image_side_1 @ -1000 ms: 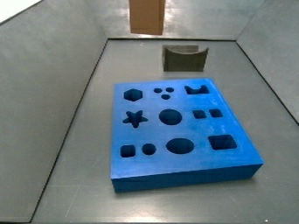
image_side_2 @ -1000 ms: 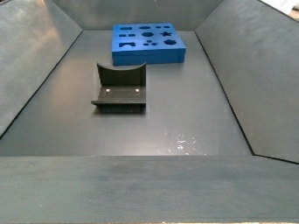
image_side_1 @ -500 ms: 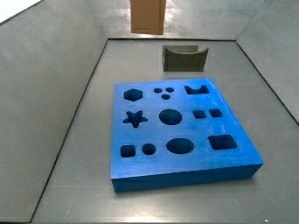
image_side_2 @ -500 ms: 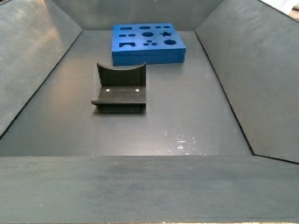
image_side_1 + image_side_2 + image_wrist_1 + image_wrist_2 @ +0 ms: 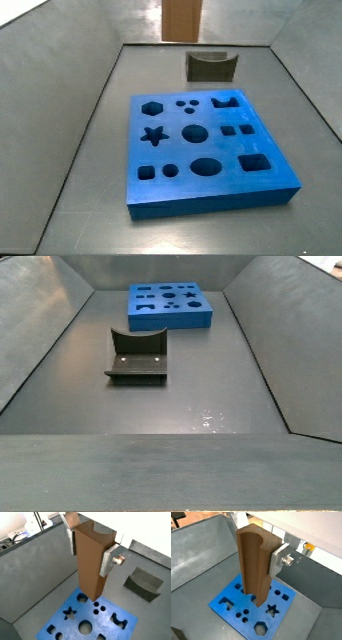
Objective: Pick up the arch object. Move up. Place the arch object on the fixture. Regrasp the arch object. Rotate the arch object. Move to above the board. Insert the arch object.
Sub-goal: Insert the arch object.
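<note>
My gripper [image 5: 91,549] is shut on the arch object [image 5: 90,562], a long orange-brown block held upright with its curved notch at the top end. Silver fingers [image 5: 109,558] press on its two sides. It hangs high above the blue board [image 5: 101,618], over the board's edge region in one wrist view and over its middle in the other. In a side view only the block's lower end [image 5: 181,18] shows at the top edge; the gripper is out of frame there. The fixture [image 5: 143,584] stands empty on the floor beyond the board [image 5: 174,150].
Grey sloping walls enclose the floor on all sides. The fixture [image 5: 136,356] sits between the board [image 5: 168,318] and the near end of the bin in a side view, and it shows behind the board in another side view [image 5: 210,67].
The arch object's lower end has shifted a little to the right at the top of a side view. Board and fixture have not moved.
</note>
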